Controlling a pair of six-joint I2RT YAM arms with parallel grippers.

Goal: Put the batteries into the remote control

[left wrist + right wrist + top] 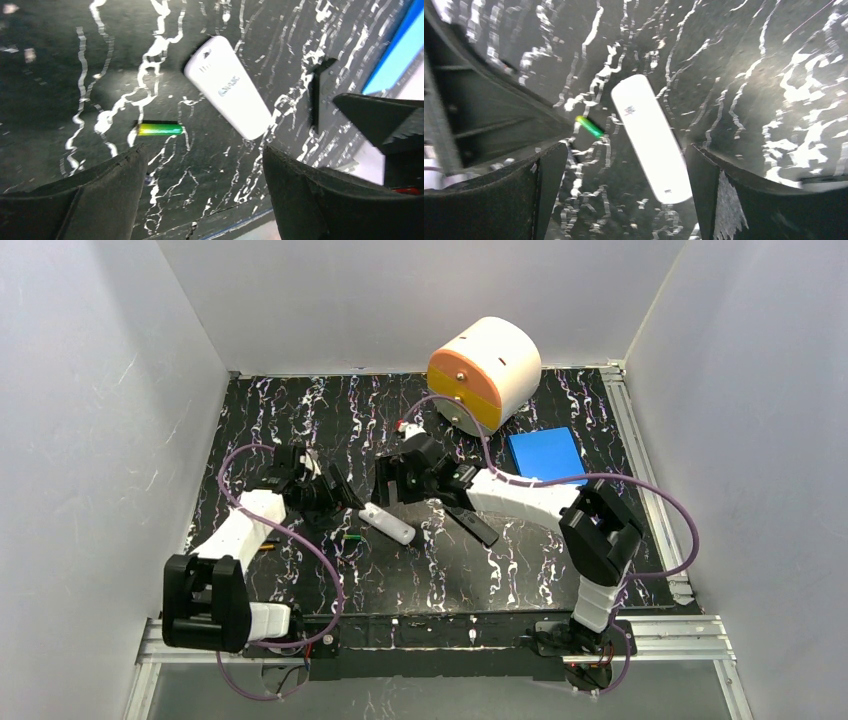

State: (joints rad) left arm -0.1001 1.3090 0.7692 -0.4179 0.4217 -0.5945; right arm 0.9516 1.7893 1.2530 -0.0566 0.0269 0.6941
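Note:
The white remote control (386,524) (227,93) (650,137) lies flat on the black marbled table (300,420), face hidden. One green battery (351,537) (160,129) (590,126) lies just left of it. My left gripper (340,498) (202,165) hangs open above the table, near the battery, with nothing between its fingers. My right gripper (392,492) (624,170) is open over the remote. The remote lies well below its fingers, and neither finger touches it.
A flat black cover piece (472,524) (322,95) lies right of the remote. A blue box (545,454) (395,55) and an orange-and-white drum (484,373) stand at the back right. White walls enclose the table.

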